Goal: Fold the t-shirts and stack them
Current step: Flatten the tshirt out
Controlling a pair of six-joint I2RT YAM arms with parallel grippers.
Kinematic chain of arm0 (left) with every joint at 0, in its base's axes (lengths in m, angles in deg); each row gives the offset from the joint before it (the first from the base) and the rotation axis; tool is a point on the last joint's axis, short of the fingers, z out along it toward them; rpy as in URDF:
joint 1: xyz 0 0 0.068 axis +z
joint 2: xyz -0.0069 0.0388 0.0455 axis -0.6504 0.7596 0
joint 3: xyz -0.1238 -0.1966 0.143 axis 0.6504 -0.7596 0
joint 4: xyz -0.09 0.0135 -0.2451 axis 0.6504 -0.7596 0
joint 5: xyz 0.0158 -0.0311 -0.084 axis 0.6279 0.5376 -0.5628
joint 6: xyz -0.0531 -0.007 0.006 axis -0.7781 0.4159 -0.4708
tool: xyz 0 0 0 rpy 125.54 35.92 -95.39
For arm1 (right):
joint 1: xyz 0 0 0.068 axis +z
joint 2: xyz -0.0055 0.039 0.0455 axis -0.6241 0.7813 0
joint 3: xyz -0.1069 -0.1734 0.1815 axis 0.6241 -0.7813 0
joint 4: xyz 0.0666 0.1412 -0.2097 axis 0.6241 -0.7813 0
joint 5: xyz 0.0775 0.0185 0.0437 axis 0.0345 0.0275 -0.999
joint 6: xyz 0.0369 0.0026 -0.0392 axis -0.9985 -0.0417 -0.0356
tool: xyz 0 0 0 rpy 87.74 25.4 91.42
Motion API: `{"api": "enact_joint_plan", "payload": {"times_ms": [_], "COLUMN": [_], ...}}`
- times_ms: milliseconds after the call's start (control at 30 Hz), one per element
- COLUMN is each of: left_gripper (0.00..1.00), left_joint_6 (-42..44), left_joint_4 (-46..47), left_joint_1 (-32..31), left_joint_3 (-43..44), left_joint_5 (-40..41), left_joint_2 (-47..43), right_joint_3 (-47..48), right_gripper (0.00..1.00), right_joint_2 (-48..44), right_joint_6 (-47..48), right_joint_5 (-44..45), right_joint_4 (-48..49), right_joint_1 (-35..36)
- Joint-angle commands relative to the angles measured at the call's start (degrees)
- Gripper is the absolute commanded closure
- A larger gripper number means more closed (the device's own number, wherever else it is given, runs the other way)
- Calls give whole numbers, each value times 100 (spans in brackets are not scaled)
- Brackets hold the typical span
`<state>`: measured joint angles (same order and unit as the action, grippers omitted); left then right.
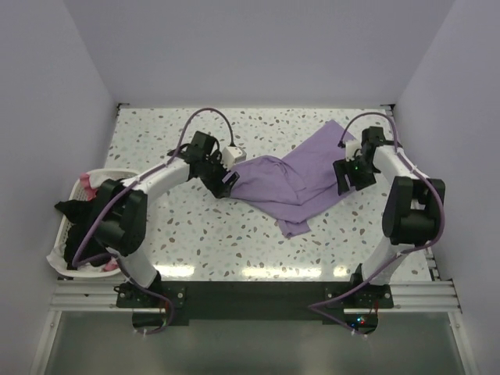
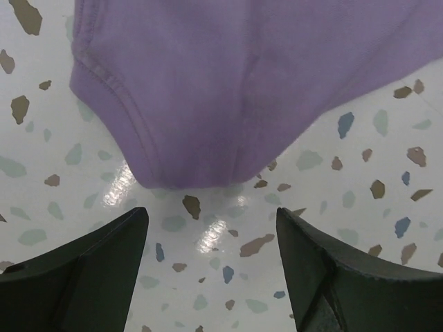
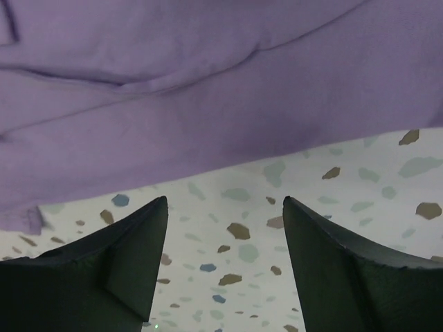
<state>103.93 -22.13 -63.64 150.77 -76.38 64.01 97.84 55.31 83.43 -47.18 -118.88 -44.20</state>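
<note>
A lilac-purple t-shirt (image 1: 289, 181) lies crumpled on the speckled table (image 1: 203, 234), stretching from the middle toward the back right. My left gripper (image 1: 226, 184) hovers at its left end, open, with only bare table between the fingers; in the left wrist view a hemmed edge of the purple shirt (image 2: 228, 83) lies just ahead of the left gripper (image 2: 211, 214). My right gripper (image 1: 344, 186) is at the shirt's right edge, open and empty; the purple cloth (image 3: 194, 90) fills the space just beyond the right gripper (image 3: 225, 202). Black and pink shirts (image 1: 78, 215) sit in the basket.
A white laundry basket (image 1: 61, 250) with dark and pink cloth stands at the table's left edge. White walls close in the back and both sides. The arm bases stand on a dark rail (image 1: 250, 297) at the near edge.
</note>
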Motion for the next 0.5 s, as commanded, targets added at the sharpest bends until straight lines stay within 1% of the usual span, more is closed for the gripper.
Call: {"api": "enact_joint_plan", "payload": {"times_ms": [0,100,167,200,233,267,300,333,367,400,467], "left_gripper": [21,21,25,34,39,44,53,58,63,73,84], "left_joint_6": [-301,-406,-407,-381,-363,-345,-336,-319,-310,-275,-231], "left_joint_4": [521,601,549,461,417,382,381,381,373,364,320], "left_joint_1": [-110,-110,-110,-110,-110,-110,-110,-101,-101,-93,-40], "left_joint_3": [530,609,618,618,610,531,470,399,242,171,-57], "left_joint_5": [580,835,915,967,1003,1038,1108,1143,1187,1266,1336], "left_joint_2": [380,714,943,1005,1058,1111,1094,1085,1024,989,831], "right_joint_3": [379,555,652,661,617,573,529,407,327,248,-33], "right_gripper": [30,32,34,35,36,41,44,48,56,61,74], "right_joint_2": [443,900,1190,1261,1323,1410,1455,1490,1516,1517,1456], "right_joint_6": [75,102,172,216,260,382,444,506,645,725,927], "right_joint_5": [544,789,939,1062,1089,1185,1352,1440,1528,1686,1740], "right_joint_4": [433,618,680,697,723,741,750,759,759,750,645], "right_joint_1": [-13,-4,57,84,153,198,303,373,443,514,769]}}
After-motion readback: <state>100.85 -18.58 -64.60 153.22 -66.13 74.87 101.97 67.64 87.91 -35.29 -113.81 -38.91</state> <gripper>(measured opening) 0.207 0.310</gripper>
